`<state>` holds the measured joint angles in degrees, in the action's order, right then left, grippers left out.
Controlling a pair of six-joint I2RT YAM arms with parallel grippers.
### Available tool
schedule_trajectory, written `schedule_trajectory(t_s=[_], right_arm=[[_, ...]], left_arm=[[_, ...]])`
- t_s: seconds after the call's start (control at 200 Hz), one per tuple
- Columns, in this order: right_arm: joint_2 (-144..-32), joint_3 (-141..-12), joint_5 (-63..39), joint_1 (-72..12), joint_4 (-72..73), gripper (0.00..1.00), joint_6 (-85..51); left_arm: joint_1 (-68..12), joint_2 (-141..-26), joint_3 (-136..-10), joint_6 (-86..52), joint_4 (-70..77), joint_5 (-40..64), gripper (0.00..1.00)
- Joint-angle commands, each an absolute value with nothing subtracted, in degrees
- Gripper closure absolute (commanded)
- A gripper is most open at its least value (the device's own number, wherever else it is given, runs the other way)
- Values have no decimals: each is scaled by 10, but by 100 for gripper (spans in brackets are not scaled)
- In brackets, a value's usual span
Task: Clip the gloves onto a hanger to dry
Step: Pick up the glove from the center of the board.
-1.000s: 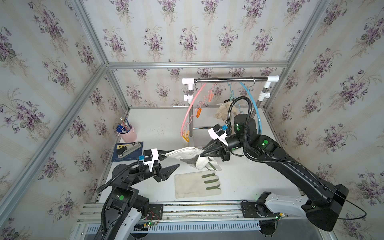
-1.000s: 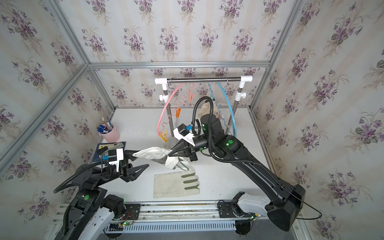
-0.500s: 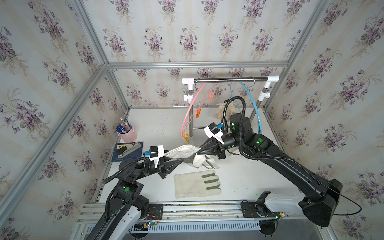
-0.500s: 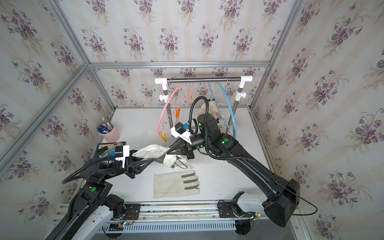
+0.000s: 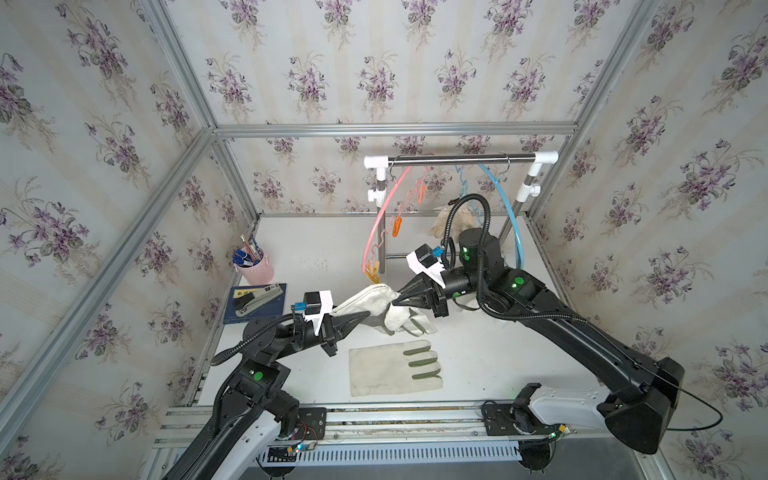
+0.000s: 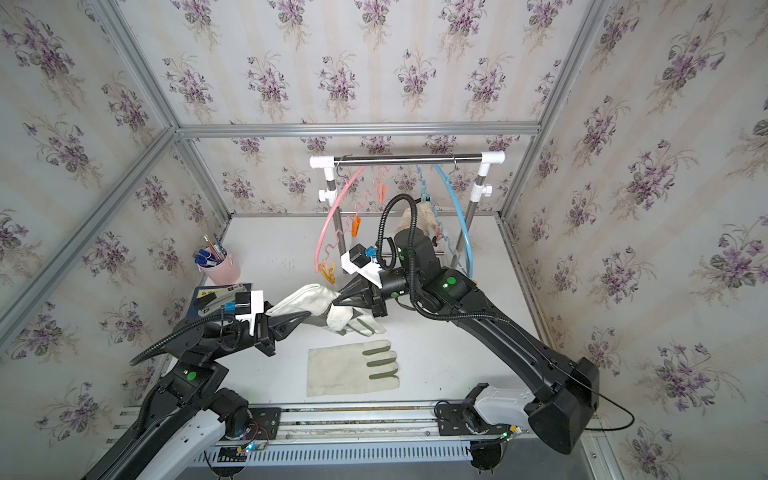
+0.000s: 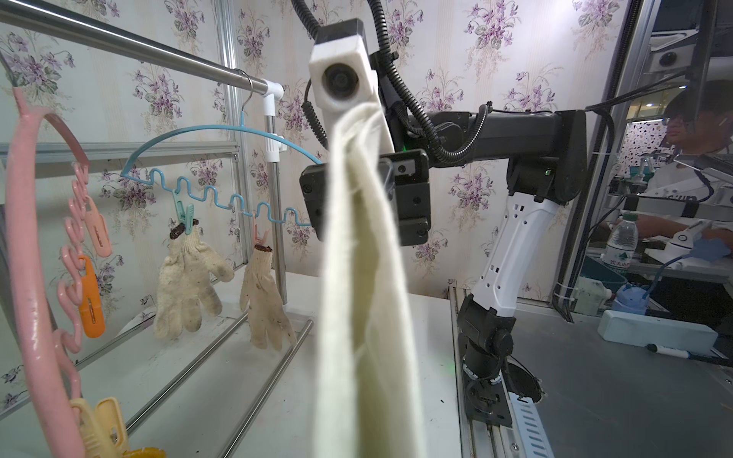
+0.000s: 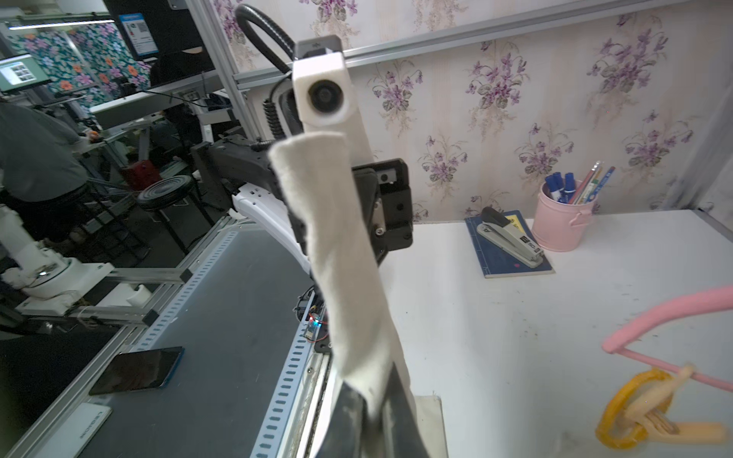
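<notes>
Both arms have one canvas glove [image 5: 372, 297] between them, slung in the air over the middle of the tabletop [image 5: 478, 353], just in front of the pink hanger [image 7: 24, 257]. The left gripper [image 5: 362, 316] is pinched tight on the cuff end. The right gripper [image 5: 398, 300] is closed on it further along, where the palm begins, and the fingers of the glove droop below that grip. A second glove [image 5: 390, 370] lies flat near the front edge. Two knitted gloves [image 7: 186, 277] hang clipped on the blue hanger [image 7: 238, 127] at the back.

To my eye this is the re-grip: the glove is up and shared by both arms so that the cuff can be offered to a clip. The pink hanger has free clips, an orange clip [image 7: 91, 297] midway and a yellow clip [image 7: 99, 428] at its low end.

Next, one arm will have to let go and squeeze a clip open while the other feeds the cuff edge into it. The cloth is thick and folded over, so it may bunch or slide out. The hanger swings freely on the rail [image 5: 457, 158], so a push could send it away.
</notes>
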<state>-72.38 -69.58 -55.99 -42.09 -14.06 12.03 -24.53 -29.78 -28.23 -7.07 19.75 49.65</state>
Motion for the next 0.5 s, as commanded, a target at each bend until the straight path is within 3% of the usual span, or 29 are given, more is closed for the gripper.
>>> schedule_trajectory(t_s=[0.0,0.125,0.265,0.495], right_arm=[[-717,-695,-425,-421,-138,70,119],[-697,-689,-260,-421,-146,60,117],[-657,-660,-104,-419,-130,54,110],[-646,-628,22,-386,-125,53,98]], left_arm=[[-246,-295,-315,-24,156,508,100],[-245,-287,-386,69,-13,504,100],[-245,-273,-474,186,-217,429,100],[-245,-250,-555,281,-391,239,100]])
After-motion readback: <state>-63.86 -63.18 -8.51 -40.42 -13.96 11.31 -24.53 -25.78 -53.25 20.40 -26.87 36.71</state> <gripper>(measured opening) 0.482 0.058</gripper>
